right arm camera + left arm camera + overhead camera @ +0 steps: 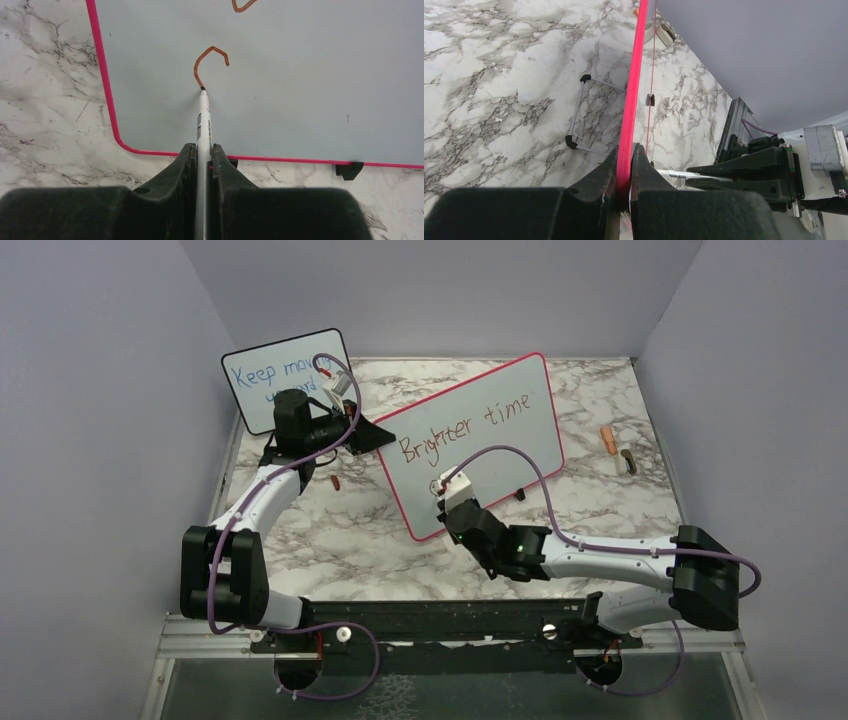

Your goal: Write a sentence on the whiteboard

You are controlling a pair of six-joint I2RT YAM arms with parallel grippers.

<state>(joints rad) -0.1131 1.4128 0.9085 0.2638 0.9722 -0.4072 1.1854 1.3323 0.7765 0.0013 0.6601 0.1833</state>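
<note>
Two grippers are engaged. The left gripper (624, 152) is clamped on the left edge of the whiteboard (500, 475), probably to steady it against writing pressure. The board stands mid-table, propped on its feet. The right gripper (202, 148) is closed on the marker (204, 115), whose tip touches the board. Below the sentence (470, 425), which reads "Brighter time", you see the first stroke (210, 62) of the next line.

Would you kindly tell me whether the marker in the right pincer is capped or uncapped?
Uncapped: the marker, clamped in the right pincer, shows a bare tip at the end of a reddish-brown stroke on the whiteboard.
</note>
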